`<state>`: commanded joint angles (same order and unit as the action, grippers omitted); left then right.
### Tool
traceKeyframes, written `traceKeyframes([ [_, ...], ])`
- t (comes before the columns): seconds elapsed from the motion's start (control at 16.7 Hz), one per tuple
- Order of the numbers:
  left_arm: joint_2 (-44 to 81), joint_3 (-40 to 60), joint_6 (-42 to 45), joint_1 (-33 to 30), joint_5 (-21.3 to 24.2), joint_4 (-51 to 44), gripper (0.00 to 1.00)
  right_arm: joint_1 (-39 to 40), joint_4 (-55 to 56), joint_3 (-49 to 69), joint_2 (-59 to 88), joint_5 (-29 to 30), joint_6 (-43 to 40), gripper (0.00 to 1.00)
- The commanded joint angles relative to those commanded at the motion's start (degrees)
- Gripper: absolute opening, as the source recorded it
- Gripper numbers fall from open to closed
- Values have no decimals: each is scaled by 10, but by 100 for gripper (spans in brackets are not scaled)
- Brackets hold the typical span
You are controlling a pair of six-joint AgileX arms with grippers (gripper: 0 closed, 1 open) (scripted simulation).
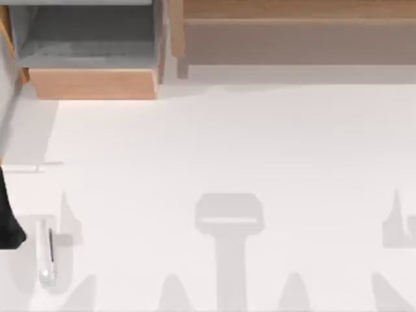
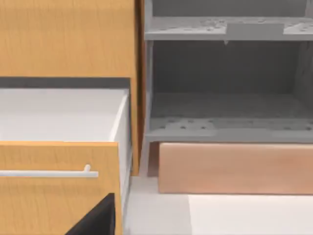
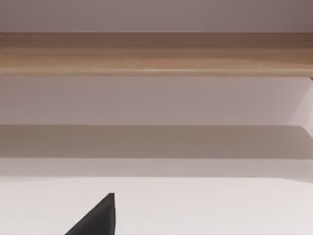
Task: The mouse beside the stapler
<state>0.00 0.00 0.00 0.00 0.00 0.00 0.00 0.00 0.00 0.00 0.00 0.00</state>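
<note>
A slim white stapler [image 1: 47, 257] lies near the white bench's [image 1: 227, 143] left front corner, below wooden shelving [image 1: 91, 81] along the back edge; neither claw's opening can be told.

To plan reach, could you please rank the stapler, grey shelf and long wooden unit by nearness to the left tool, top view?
1. Stapler, beside the left tool, front left.
2. Grey shelf, back left.
3. Long wooden unit, back right.
</note>
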Motion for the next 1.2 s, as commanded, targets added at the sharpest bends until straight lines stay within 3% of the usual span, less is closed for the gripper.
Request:
traceKeyframes([
  [0.24,13,9,4,4,0,-7,100,0,0,0,0,0,0,100],
  [0.54,143,108,42,44,-1,-78,100,0,0,0,0,0,0,100],
  [0.84,361,297,105,112,8,-193,100,0,0,0,0,0,0,100],
  [1.2,671,602,188,179,29,-352,100,0,0,0,0,0,0,100],
])
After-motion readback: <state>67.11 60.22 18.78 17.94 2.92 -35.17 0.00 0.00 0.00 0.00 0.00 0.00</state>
